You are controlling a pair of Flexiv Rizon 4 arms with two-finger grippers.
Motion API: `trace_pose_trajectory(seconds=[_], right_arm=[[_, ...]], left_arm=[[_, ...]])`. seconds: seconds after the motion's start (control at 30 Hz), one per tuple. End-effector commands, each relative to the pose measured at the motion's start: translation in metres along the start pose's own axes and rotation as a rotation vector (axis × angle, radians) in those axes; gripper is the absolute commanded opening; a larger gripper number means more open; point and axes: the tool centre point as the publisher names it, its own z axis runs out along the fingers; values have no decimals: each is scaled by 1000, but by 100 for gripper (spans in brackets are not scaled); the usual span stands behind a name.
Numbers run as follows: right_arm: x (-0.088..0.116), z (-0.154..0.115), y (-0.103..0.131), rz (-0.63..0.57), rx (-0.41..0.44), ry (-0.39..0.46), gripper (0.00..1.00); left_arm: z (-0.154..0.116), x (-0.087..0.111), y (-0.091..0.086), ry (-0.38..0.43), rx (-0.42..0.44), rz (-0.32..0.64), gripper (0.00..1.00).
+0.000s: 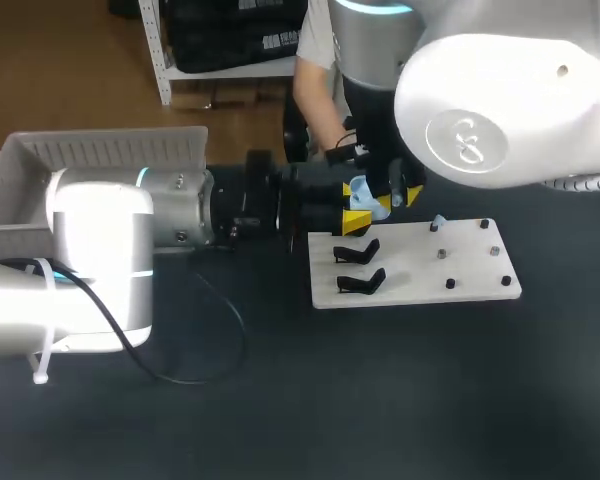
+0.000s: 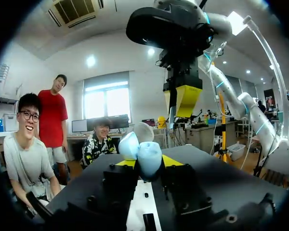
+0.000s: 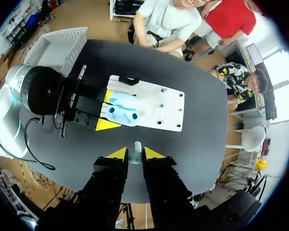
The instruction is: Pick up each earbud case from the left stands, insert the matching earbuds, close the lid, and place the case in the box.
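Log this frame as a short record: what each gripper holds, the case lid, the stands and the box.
left gripper: shut on the light-blue earbud case, held at the stand end of the white board
case lid: open
right gripper: shut on a small pale earbud, poised above the open case
stands: three black ones on the board, no case on any
box: white, on the left side of the table, no case visible inside
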Motion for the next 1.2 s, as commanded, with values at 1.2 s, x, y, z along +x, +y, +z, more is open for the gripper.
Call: trace_pose_trajectory(seconds=[1.2], right_arm=[[-32,8,14,533,-154,129,0]], left_arm=[[0,1,1,-3,1,2,0]])
